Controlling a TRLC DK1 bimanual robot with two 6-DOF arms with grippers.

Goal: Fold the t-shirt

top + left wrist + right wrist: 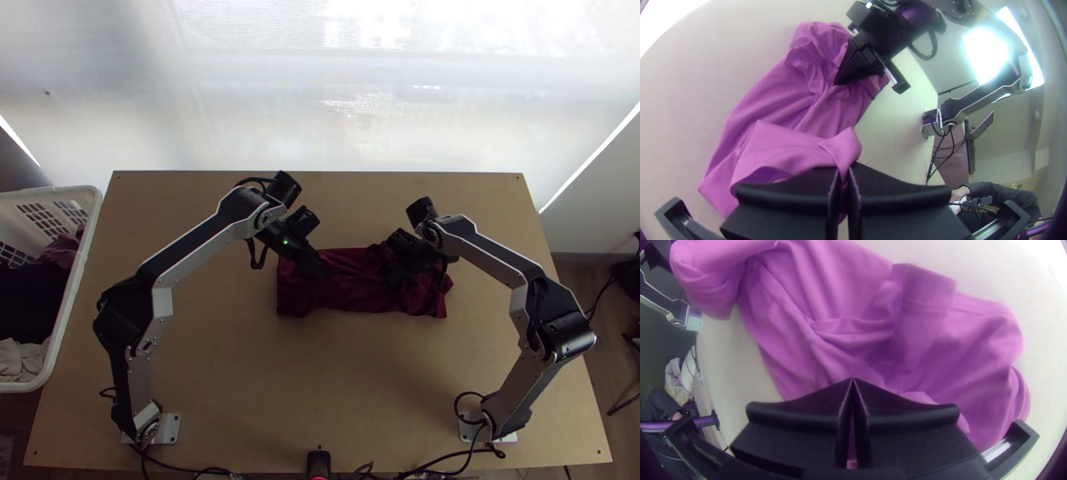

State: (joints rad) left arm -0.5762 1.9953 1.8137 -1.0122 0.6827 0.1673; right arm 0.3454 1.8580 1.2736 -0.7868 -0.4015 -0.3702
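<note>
Wide black jaws on my left gripper (320, 270) sit closed on a fold of the t-shirt (352, 296); in the left wrist view I can see the pinched cloth run down between them, with a loose flap standing up just past the tips. On my right gripper (394, 278) the jaws are together too, tips meeting over the rumpled end of the shirt. Whether they have any fabric pinched, I cannot tell from this end.

From the top view I have the shirt lying dark red on the bench (320, 384), around the middle from side to side and nearer the far edge. It makes a long, narrow bundle, smoother toward the left, bunched and creased toward the right. Both arms reach over it from their own sides, the grippers a little apart.

Off to the left, beside the bench, I've got a white basket (86, 240) with dark cloth (32, 300) and pale cloth (20, 360) in it.
</note>
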